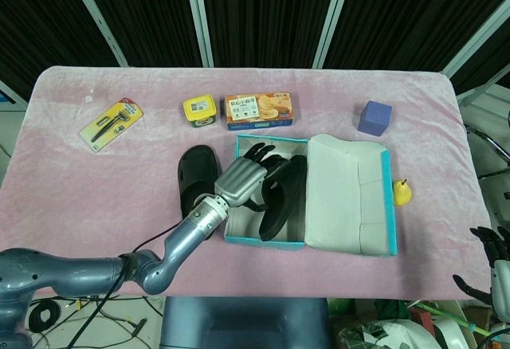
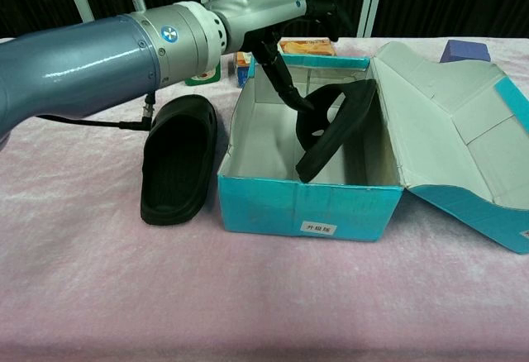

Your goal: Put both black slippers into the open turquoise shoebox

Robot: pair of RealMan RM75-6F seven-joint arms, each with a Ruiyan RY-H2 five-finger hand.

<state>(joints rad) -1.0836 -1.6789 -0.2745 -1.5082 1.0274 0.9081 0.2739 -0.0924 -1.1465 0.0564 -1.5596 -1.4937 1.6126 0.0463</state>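
Observation:
The turquoise shoebox [image 1: 263, 241] [image 2: 297, 205] stands open at mid-table, its lid [image 1: 351, 194] folded out to the right. One black slipper [image 1: 283, 198] [image 2: 335, 130] lies inside it, tilted on its edge against the right side. The other black slipper [image 1: 194, 175] [image 2: 178, 159] lies flat on the cloth just left of the box. My left hand [image 1: 243, 175] [image 2: 281, 23] hovers over the box's left half, holding nothing, with its fingers [image 2: 285, 81] spread and reaching down close to the slipper's strap. My right hand [image 1: 488, 263] hovers at the bottom right edge, far from the box.
Along the back stand a razor pack [image 1: 111, 124], a yellow tin [image 1: 199, 110], a biscuit box [image 1: 258, 110] and a purple cube [image 1: 374, 117]. A small yellow toy [image 1: 403, 194] sits right of the lid. Pink cloth covers the table.

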